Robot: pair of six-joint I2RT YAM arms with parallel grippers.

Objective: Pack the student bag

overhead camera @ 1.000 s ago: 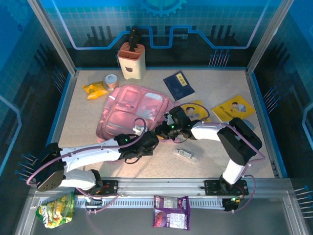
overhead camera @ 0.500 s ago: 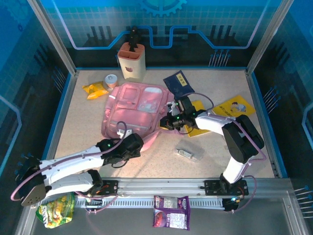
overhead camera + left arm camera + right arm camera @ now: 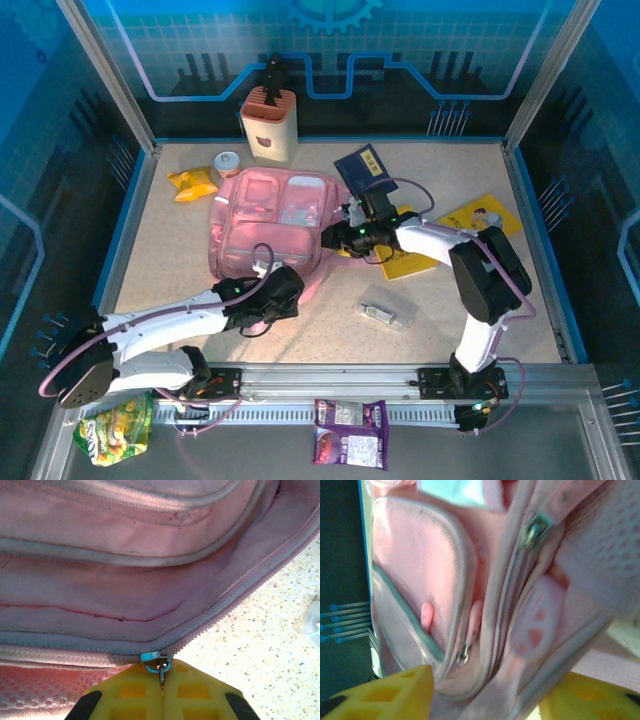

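The student bag (image 3: 270, 225) lies flat in the middle of the table, pink with pale grey zip trim. At its near edge my left gripper (image 3: 276, 288) is shut on a small blue-grey zip pull (image 3: 160, 670), where the zip teeth (image 3: 235, 605) part. The left gripper (image 3: 162, 692) has its yellow fingers pressed together. My right gripper (image 3: 336, 236) is at the bag's right side. The right gripper (image 3: 487, 700) stands open, its yellow fingers (image 3: 385, 695) wide apart, with a fold of the bag (image 3: 445, 570) and a paw-print tag (image 3: 537, 617) between them.
A beige holder (image 3: 268, 125) stands at the back. A navy booklet (image 3: 365, 172) and two yellow books (image 3: 478, 220) lie right of the bag. A clear case (image 3: 385, 313) lies near the front. A yellow packet (image 3: 192, 183) and a small tub (image 3: 228, 163) are at the back left.
The bag's right side has shifted slightly toward the back of the table. My right gripper moved back with it and opened. The left gripper stayed shut at the bag's near edge, shifting left and then back right.
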